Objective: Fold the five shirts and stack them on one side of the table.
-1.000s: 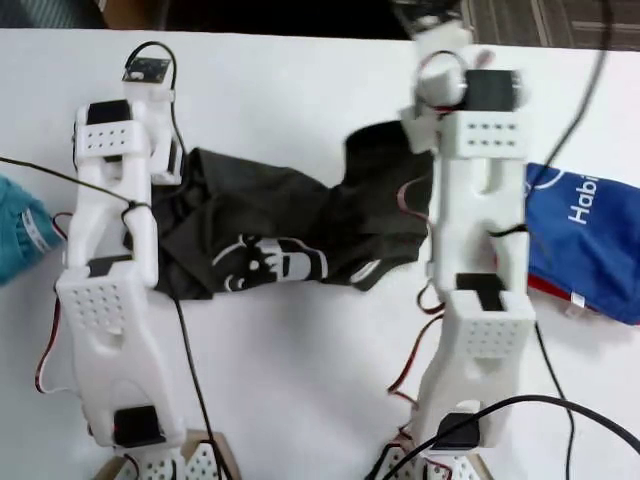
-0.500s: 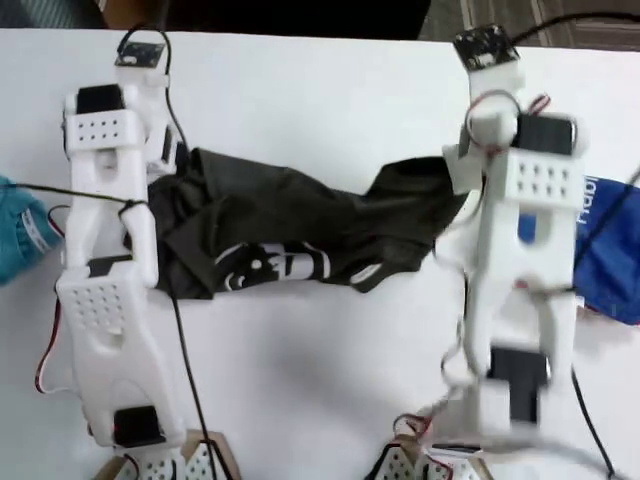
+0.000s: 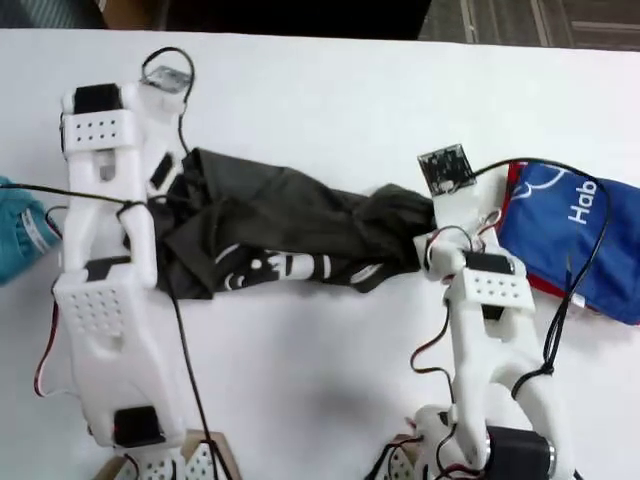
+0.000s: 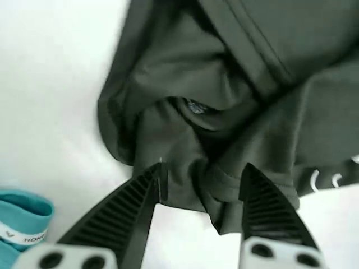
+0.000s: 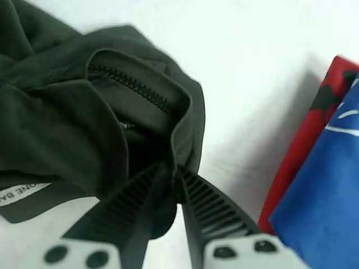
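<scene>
Lying at the counter's (image 3: 320, 100) 9 o'clock edge: a teal shirt (image 3: 18, 228). Holding the left claw (image 4: 203, 174) wide apart near 10 o'clock, straddling a bunched edge of the black shirt (image 3: 280, 215) without clamping it. Sprawling crumpled across the middle, 9 toward 3 o'clock. Pinching that shirt's 3 o'clock end in the right claw (image 5: 171, 171), fingers squeezed together on a fold. Resting just beside, at 3 o'clock: a blue shirt (image 3: 570, 240) over a red shirt (image 5: 303, 140).

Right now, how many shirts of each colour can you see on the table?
Dark shirt: 1
Blue shirt: 1
Red shirt, mostly hidden under the blue one: 1
Teal shirt, at the table's edge: 1
Total: 4
</scene>
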